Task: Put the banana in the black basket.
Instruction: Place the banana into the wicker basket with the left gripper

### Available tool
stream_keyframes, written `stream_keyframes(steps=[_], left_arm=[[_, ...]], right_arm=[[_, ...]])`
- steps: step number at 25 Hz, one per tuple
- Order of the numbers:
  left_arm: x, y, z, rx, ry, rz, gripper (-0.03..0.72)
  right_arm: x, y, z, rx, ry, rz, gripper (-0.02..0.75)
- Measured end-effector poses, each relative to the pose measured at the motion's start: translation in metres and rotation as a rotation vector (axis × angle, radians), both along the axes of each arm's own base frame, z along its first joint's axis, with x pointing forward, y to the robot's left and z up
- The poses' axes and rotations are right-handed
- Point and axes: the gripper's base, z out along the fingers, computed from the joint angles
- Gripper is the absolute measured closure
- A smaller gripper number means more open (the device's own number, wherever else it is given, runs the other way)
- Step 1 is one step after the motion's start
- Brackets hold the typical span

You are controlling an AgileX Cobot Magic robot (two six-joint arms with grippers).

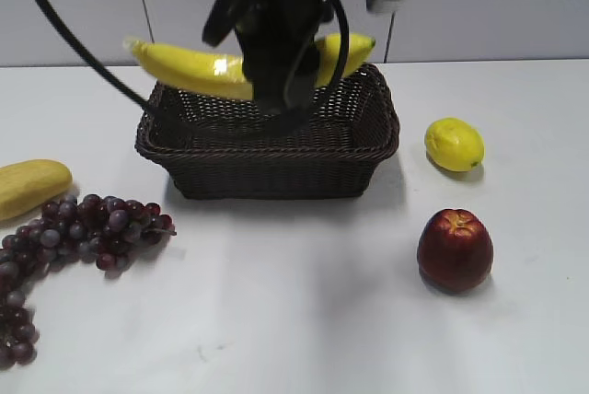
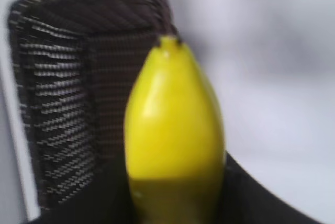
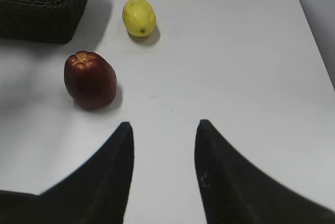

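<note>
My left gripper (image 1: pixel 281 90) is shut on the long yellow banana (image 1: pixel 189 67) and holds it level above the back of the black basket (image 1: pixel 267 150). In the left wrist view the banana (image 2: pixel 172 130) sticks out between the jaws, with the woven basket (image 2: pixel 68 103) below and to the left. My right gripper (image 3: pixel 163 130) is open and empty above bare table; it does not show in the exterior view.
A red apple (image 1: pixel 455 249) and a small lemon (image 1: pixel 454 144) lie right of the basket; they also show in the right wrist view, apple (image 3: pixel 90 79) and lemon (image 3: pixel 139 17). A grape bunch (image 1: pixel 83 233) and a pale-yellow oblong fruit (image 1: pixel 29 187) lie at left.
</note>
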Motion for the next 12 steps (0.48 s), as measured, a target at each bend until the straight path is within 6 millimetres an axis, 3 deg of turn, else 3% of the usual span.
stream_keyframes(steps=[4,7,12], left_arm=[[0.034,-0.002,0.011,-0.093,-0.133,0.014,0.329],[0.062,-0.004,-0.006,-0.106,-0.171,0.045,0.329],[0.095,-0.012,-0.055,-0.112,-0.184,0.077,0.329]], right_arm=[[0.0,0.0,0.0,0.001,0.0,0.001,0.437],[0.0,0.0,0.0,0.002,0.0,0.001,0.437],[0.0,0.0,0.0,0.002,0.0,0.001,0.437]])
